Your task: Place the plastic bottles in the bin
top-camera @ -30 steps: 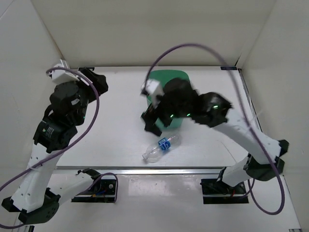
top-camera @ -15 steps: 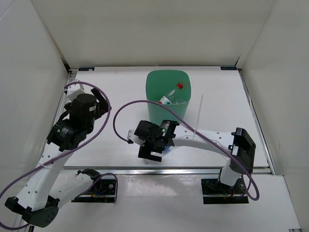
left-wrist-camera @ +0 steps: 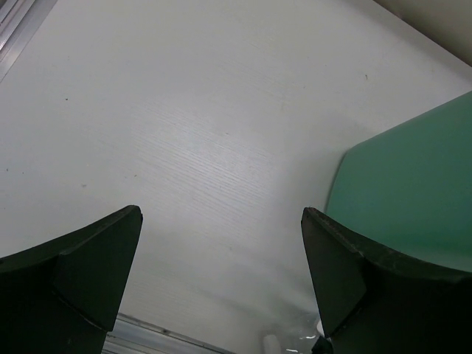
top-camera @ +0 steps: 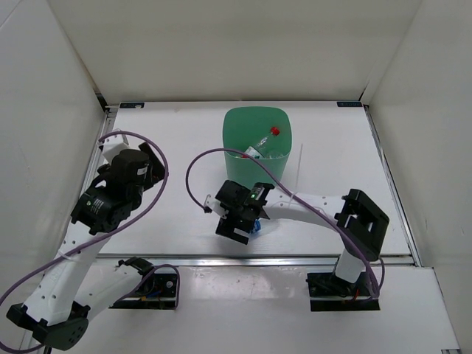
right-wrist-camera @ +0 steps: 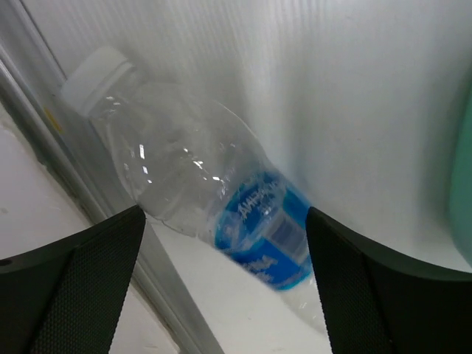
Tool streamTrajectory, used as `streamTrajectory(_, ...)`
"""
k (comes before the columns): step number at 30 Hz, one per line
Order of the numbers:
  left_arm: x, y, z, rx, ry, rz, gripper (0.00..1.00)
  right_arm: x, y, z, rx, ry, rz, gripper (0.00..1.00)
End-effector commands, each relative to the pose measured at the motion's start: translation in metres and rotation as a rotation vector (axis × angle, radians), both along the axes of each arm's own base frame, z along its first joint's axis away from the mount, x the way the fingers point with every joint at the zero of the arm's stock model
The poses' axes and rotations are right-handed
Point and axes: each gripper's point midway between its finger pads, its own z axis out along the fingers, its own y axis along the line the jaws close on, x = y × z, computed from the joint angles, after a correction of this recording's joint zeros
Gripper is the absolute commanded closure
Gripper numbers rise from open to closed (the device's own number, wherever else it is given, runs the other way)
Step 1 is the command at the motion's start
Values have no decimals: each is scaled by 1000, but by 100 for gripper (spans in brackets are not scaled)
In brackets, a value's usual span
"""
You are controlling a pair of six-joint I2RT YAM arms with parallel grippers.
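A clear plastic bottle (right-wrist-camera: pixel 221 206) with a blue label and white cap lies on its side near the table's front edge. In the top view only its blue label (top-camera: pixel 254 226) peeks out under my right gripper (top-camera: pixel 237 223). My right gripper (right-wrist-camera: pixel 221 295) is open and hangs just above this bottle, one finger on each side of it. The green bin (top-camera: pixel 234 158) stands at mid-table and holds a clear bottle with a red cap (top-camera: pixel 264 142). My left gripper (top-camera: pixel 151 166) is open and empty over the left side of the table; its wrist view shows the bin's wall (left-wrist-camera: pixel 413 184).
White enclosure walls ring the table. An aluminium rail (top-camera: pixel 251 259) runs along the front edge, right beside the lying bottle. The thin white tail of a cable tie on my right arm's cable sticks up to the right of the bin. My right arm's cable loops over the table in front of the bin.
My right gripper has dropped from beside the bin to just over the blue-label bottle and shifted slightly right. My left arm has lowered and drawn back a little.
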Motion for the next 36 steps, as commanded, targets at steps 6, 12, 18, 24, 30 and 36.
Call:
streamTrajectory(6, -7, 9, -13, 28, 36, 24, 0, -32, 21, -9, 54, 213, -79, 18)
streamTrajectory(12, -8, 10, -24, 41, 58, 36, 0, -55, 10, -22, -60, 364, -150, 54)
streamTrajectory(18, -4, 12, -25, 56, 61, 52, 0, -56, 13, 9, -122, 402, -239, 94)
streamTrajectory(24, -3, 23, -13, 78, 36, 117, 0, -5, 61, 155, 204, 115, -307, 100)
streamTrajectory(30, -3, 32, -14, 104, 35, 164, 0, 90, 52, 297, 475, -356, -443, 97)
streamTrajectory(36, 3, 30, -17, 131, 67, 158, 0, 192, 10, 351, 591, -681, -589, 87)
